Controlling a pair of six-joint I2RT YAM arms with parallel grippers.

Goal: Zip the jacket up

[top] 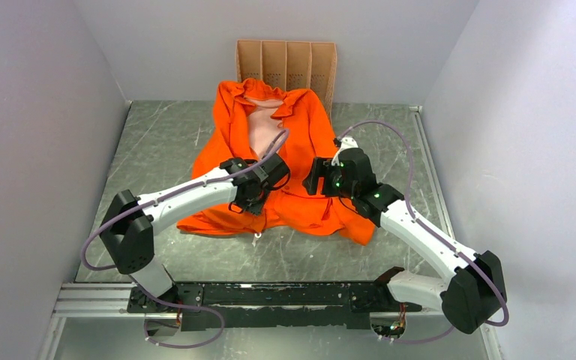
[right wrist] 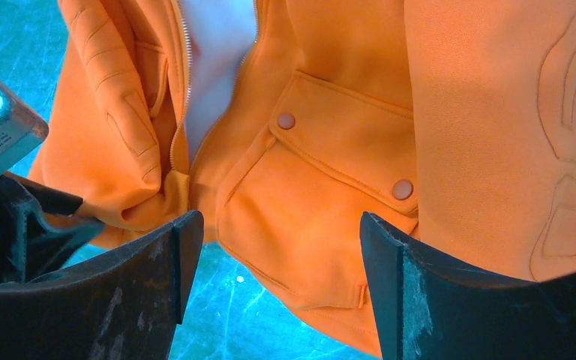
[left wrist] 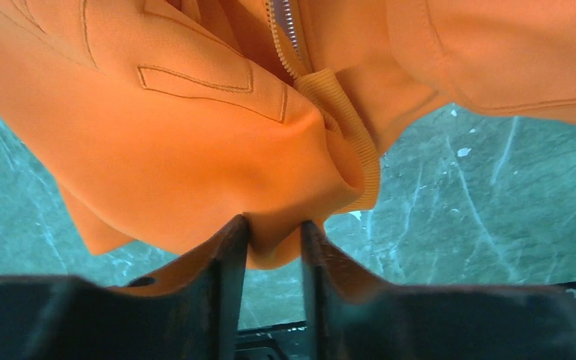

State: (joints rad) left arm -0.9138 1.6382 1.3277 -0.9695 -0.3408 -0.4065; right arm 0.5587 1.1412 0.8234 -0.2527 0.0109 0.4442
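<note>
The orange jacket (top: 300, 142) lies on the table, collar at the far end, front open and showing pale pink lining (top: 261, 133). My left gripper (left wrist: 276, 229) is closing on a fold of the jacket's lower left front panel (left wrist: 195, 150), near the ribbed hem (left wrist: 352, 127) and the zipper teeth (left wrist: 283, 30). In the top view the left gripper (top: 253, 196) sits over the hem. My right gripper (right wrist: 277, 247) is open above the right front panel, its flap pocket (right wrist: 322, 165) with two snaps between the jaws. In the top view the right gripper (top: 316, 180) hovers over the jacket.
A brown cardboard divider box (top: 286, 69) stands at the back against the wall. The grey scratched table (top: 165, 142) is walled on the left, right and back. The left arm's wrist (right wrist: 0, 150) shows at the left edge of the right wrist view.
</note>
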